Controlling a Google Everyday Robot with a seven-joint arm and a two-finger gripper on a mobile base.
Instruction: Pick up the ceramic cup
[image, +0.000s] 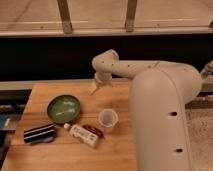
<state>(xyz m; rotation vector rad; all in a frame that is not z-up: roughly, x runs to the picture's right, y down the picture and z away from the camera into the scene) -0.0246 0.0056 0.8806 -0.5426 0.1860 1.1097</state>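
The gripper (94, 88) hangs over the wooden worktop's (44, 96) far edge; it is spread open. The pale, round, tapered ceramic cup (108, 120) stands upright midway toward the near edge, right of a glossy round green plate (64, 108) and a lying white bottle (83, 135).

The tool (94, 88) hangs over the far edge of the table (46, 93), bare wood between it and the cup (108, 120). The bottle (83, 135) crowds the cup's near left, the plate (63, 108) lies farther left, the arm (161, 120) walls off the right.
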